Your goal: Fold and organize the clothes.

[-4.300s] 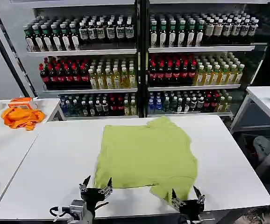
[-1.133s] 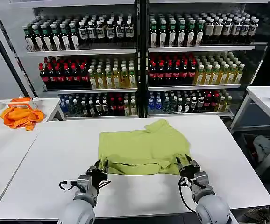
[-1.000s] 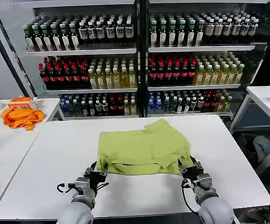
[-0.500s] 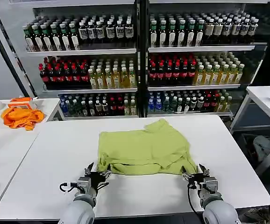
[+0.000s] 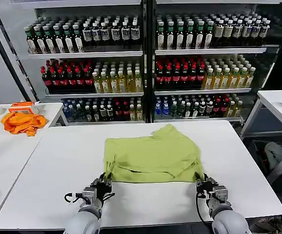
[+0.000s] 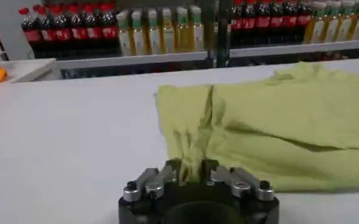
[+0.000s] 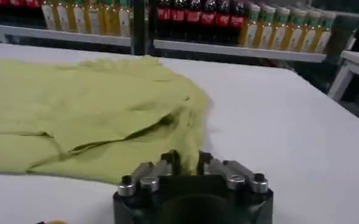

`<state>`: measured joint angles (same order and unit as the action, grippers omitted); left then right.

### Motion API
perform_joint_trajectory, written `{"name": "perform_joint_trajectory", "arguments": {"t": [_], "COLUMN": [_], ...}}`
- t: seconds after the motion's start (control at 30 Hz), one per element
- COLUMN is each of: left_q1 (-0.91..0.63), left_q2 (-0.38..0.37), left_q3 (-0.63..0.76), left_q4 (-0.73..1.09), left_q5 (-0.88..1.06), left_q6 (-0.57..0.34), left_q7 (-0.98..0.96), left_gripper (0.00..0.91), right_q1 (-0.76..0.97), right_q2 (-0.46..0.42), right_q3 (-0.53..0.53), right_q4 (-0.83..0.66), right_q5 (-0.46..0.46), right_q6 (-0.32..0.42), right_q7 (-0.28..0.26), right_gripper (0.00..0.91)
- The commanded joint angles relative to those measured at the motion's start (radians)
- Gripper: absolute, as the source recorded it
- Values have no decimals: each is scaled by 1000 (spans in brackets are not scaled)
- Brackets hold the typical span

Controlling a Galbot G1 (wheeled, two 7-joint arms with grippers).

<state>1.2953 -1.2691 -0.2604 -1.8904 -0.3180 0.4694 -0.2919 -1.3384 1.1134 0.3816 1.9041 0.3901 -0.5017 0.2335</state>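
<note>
A lime-green T-shirt (image 5: 153, 155) lies folded across the middle of the white table (image 5: 58, 165), its folded edge toward me. My left gripper (image 5: 102, 181) is at the shirt's near left corner, shut on a pinch of green fabric that rises between its fingers (image 6: 192, 168). My right gripper (image 5: 203, 183) is at the near right corner, likewise shut on a bunch of the shirt's edge (image 7: 187, 159). In the left wrist view the T-shirt (image 6: 277, 128) spreads away from the jaws, and in the right wrist view the T-shirt (image 7: 88, 109) does the same.
A crumpled orange cloth (image 5: 23, 122) lies on a side table at the far left. Shelves of bottles (image 5: 146, 63) stand behind the table. Another white table (image 5: 281, 105) is at the right. Bare tabletop lies on both sides of the shirt.
Half a second ago both grippers stood open just short of the shirt's near edge. Now they have moved onto the near corners and shut on the fabric.
</note>
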Motion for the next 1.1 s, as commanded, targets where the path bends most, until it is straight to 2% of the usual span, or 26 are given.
{"name": "perform_joint_trajectory", "arguments": {"t": [0.03, 0.27, 0.53, 0.87, 0.9, 0.93, 0.97, 1.0, 1.03, 1.07, 1.1], "left_q1": [82, 208, 358, 522, 529, 541, 553, 560, 574, 590, 595], "left_q2": [-3, -8, 1, 22, 25, 27, 30, 33, 38, 45, 49], "left_q3": [-10, -21, -58, -93, -95, -99, -107, -110, -121, -130, -139], "left_q4": [-39, -165, -304, -380, -382, -385, -392, -395, -401, -416, -427], "left_q5": [5, 26, 64, 94, 97, 101, 115, 133, 158, 170, 168], "left_q6": [-10, -17, -44, -51, -50, -49, -40, -24, -9, 5, 19], "left_q7": [1, 0, -4, -4, -4, -3, 8, 27, 49, 66, 72], "left_gripper": [20, 20, 20, 20, 20, 20, 20, 20, 71, 282, 907], "right_q1": [-13, -92, -265, -497, -501, -508, -511, -512, -513, -512, -512], "right_q2": [0, 1, 0, 47, 48, 50, 52, 54, 58, 62, 63], "right_q3": [-1, 28, 97, 138, 137, 135, 134, 135, 137, 146, 150], "right_q4": [5, 83, 221, 373, 377, 381, 393, 399, 410, 431, 446], "right_q5": [5, -16, -43, -144, -150, -154, -162, -167, -176, -178, -179], "right_q6": [-4, -4, -7, -5, -10, -12, -10, -8, -5, -3, -1], "right_q7": [1, 0, 1, -2, -2, -2, -6, -9, -11, -14, -15], "right_gripper": [0, 0, 0, 0, 141, 464, 907, 907, 907, 907, 907]}}
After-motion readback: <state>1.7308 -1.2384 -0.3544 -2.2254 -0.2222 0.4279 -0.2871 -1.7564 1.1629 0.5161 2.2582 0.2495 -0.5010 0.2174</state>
